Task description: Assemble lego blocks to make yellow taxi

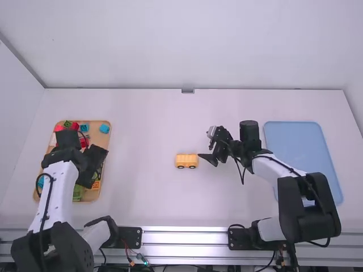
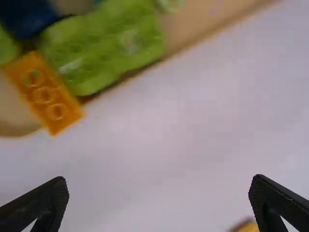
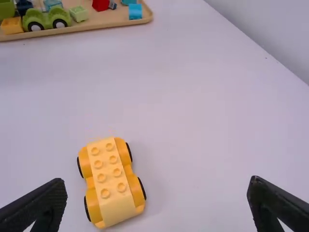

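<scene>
Over the right part of the wooden tray is my left gripper [image 1: 92, 165]; its fingers [image 2: 36, 205] are wide apart in the left wrist view, nothing between them. A yellow wheeled car [image 1: 186, 161] stands on the table near the middle. In the right wrist view, the car [image 3: 110, 181] has black wheels and a paler yellow studded block along its top. Just right of the car, my right gripper [image 1: 208, 145] is open and not touching it; in its wrist view the gripper [image 3: 157, 203] holds nothing. Something yellow [image 2: 248, 226] shows beside one left finger.
The wooden tray [image 1: 104, 123] at the left holds red, blue, green and orange blocks, among them a green wheeled piece [image 3: 45, 19] and an orange block [image 2: 44, 94] near the rim. A blue tray [image 1: 295, 139] lies at the right, partly behind the right arm.
</scene>
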Robot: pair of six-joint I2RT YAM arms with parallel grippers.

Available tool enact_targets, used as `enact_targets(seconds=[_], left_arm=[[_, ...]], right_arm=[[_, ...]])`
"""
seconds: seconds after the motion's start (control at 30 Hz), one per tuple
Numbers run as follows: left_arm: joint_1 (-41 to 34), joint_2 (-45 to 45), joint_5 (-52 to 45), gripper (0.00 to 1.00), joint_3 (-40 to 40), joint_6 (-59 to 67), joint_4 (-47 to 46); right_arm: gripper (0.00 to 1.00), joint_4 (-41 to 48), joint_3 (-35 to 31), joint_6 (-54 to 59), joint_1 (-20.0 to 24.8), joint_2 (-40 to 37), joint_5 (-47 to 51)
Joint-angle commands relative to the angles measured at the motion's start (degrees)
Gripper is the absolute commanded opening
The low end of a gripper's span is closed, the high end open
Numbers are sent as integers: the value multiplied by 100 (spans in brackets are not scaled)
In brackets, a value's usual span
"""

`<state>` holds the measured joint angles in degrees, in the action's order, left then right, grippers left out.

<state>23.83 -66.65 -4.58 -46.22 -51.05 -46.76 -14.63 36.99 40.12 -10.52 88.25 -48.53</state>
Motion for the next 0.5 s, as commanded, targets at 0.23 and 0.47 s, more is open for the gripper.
enact_targets(seconds=[0.23, 0.47], left_arm=[[160, -15, 2063, 99, 22, -1165, -407], [579, -212, 1799, 100, 22, -994, -376]], right_arm=[[98, -92, -28, -262, -243, -59, 254], [99, -166, -28, -393, -227, -59, 225]])
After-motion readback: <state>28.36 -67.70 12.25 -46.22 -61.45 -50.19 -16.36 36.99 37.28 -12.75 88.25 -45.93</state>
